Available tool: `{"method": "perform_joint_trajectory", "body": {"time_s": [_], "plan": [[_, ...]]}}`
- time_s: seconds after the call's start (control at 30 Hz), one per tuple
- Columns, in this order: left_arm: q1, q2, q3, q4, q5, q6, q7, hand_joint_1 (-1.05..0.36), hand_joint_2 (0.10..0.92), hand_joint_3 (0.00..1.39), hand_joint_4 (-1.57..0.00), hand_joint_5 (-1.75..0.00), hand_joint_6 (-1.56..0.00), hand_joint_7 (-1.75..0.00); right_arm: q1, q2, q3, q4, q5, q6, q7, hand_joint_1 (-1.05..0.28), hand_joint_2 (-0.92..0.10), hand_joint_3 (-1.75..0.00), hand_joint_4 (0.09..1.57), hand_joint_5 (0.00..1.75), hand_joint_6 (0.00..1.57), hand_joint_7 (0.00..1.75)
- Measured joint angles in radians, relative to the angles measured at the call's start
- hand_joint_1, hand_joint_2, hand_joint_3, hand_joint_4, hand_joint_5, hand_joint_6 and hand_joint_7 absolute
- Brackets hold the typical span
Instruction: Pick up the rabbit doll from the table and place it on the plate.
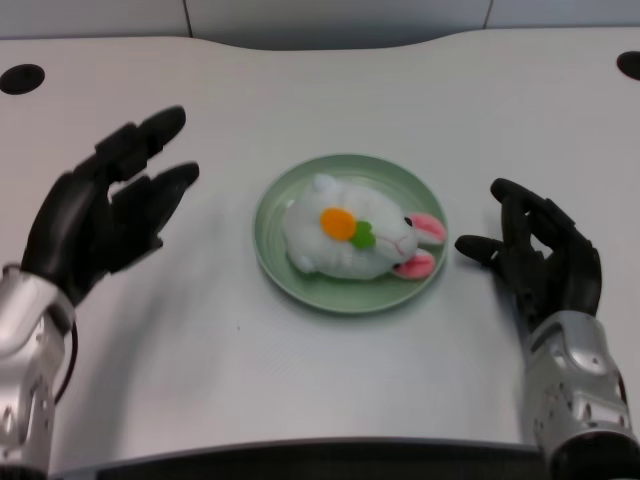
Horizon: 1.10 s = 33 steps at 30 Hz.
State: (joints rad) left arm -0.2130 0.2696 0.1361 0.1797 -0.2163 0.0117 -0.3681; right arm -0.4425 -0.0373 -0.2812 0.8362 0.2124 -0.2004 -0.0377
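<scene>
Head view shows you the rabbit (355, 240) lying on its side on the plate (290, 278), pink ears toward your right, orange carrot patch up; your left hand (100, 215) hangs well apart to the plate's left, fingers spread, holding nothing; the right hand (535, 255) sits near the plate's right rim on the table (330, 390).

Left hand (100, 205): black, fingers spread and extended, holding nothing, on a silver forearm. Right hand (540, 255): black, fingers loosely curled, empty.
</scene>
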Motion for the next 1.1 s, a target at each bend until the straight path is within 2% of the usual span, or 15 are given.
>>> {"method": "perform_joint_trajectory", "body": {"time_s": [0.17,0.2,0.3,0.5,0.7,1.1], "plan": [[0.120,-0.049,0.040,-0.124,-0.112,0.131,0.020,-0.66,0.921,0.52,-0.45,-0.37,-0.37,-0.06,0.005,0.000,0.002,-0.019,-0.003,0.010,-0.003,-0.31,-0.92,-0.29,0.71,1.03,0.71,0.44],[0.138,-0.058,0.049,-0.152,-0.130,0.157,0.032,-0.63,0.921,0.57,-0.40,-0.51,-0.40,-0.05,0.006,0.001,0.004,-0.024,-0.005,0.011,-0.003,-0.31,-0.92,-0.29,0.71,1.03,0.71,0.44],[0.183,-0.086,0.070,-0.205,-0.161,0.204,0.069,-0.58,0.921,0.63,-0.33,-0.80,-0.44,-0.03,0.007,0.001,0.004,-0.030,-0.008,0.011,-0.001,-0.31,-0.92,-0.29,0.70,1.03,0.70,0.44],[0.276,-0.149,0.089,-0.223,-0.180,0.234,0.128,-0.53,0.921,0.66,-0.33,-1.04,-0.54,-0.06,0.012,0.000,0.004,-0.034,-0.009,0.011,0.002,-0.31,-0.92,-0.30,0.70,1.02,0.71,0.44],[0.306,-0.196,0.099,-0.223,-0.187,0.243,0.166,-0.52,0.921,0.65,-0.33,-1.13,-0.55,-0.05,0.018,0.000,0.000,-0.037,-0.007,0.011,0.016,-0.32,-0.92,-0.29,0.70,1.02,0.71,0.45],[0.319,-0.209,0.100,-0.176,-0.181,0.218,0.165,-0.51,0.921,0.62,-0.34,-1.14,-0.58,-0.06,0.026,-0.001,-0.004,-0.051,-0.009,0.016,0.017,-0.31,-0.92,-0.31,0.69,1.02,0.70,0.46]]}}
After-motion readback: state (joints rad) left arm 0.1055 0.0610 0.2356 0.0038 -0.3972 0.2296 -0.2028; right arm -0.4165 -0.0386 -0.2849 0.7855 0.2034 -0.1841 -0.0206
